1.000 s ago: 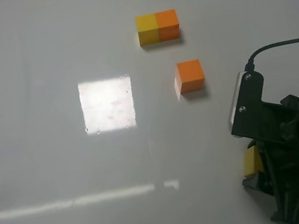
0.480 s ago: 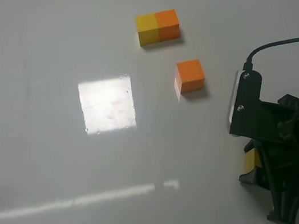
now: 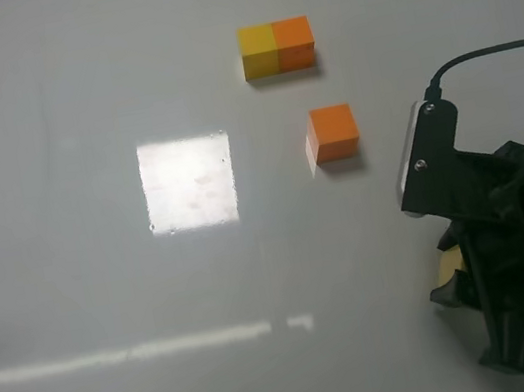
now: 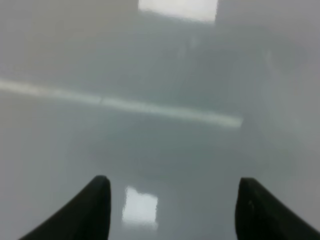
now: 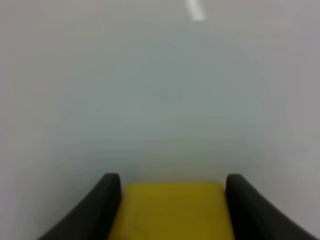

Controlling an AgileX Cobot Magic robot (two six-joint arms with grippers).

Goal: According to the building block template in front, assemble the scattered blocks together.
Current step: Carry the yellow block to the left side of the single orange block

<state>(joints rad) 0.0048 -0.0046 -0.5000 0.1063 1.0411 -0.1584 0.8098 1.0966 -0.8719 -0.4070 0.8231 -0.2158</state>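
Now the right gripper (image 5: 171,181) is clamping the yellow cube (image 5: 172,212), having just closed; the orange cube (image 3: 334,131) is awaiting joining.

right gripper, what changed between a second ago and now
The right gripper closed its jaws on the yellow cube and now grips it. In the overhead view the arm also shifted slightly to the right, so it covers more of the cube. The orange cube and the yellow-and-orange template bar stayed where they were, apart from each other.
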